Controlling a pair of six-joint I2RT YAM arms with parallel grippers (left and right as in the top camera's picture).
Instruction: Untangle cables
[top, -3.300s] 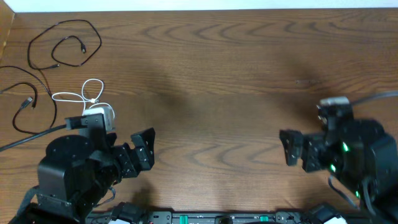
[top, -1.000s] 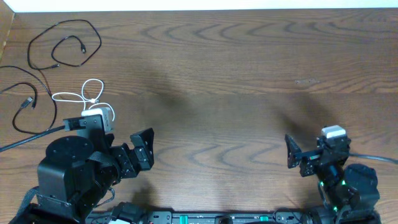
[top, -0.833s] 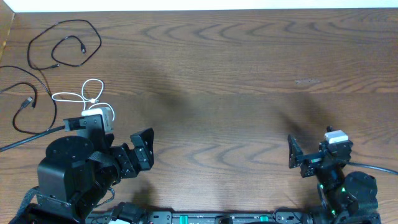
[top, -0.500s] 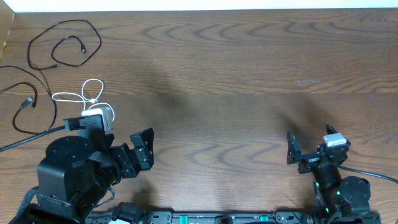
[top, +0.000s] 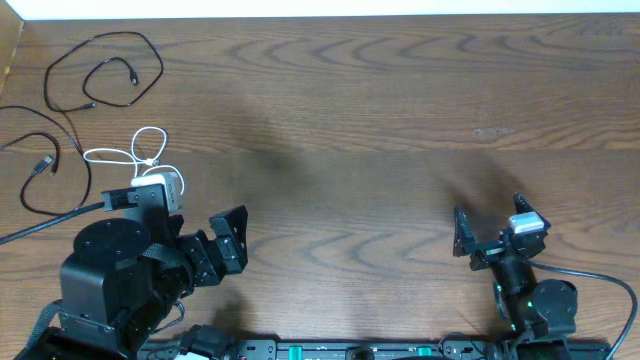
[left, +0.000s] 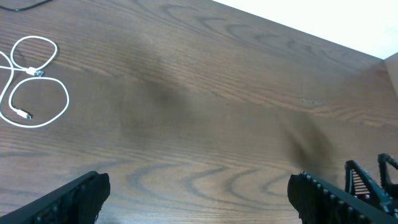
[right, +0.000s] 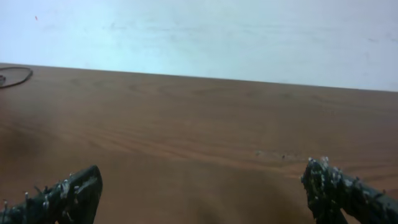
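All cables sit at the far-left corner. One black cable (top: 161, 65) is looped nearest the corner, and a second black cable (top: 42, 165) runs along the left edge. The white cable (top: 110, 154) is coiled just beside them. No knot is seen, but whether white touches black at its left end cannot be told.

The left gripper (top: 231, 240) is spread wide with nothing held, near the near-left corner. The right gripper (right: 205, 200) is likewise spread and empty, near-right.

This is judged a final check or park step. If more gap is wanted, white is best pinched mid-loop by the left gripper. It is then dragged low toward the centre of the worktop (top: 380, 120), clear of both blacks.
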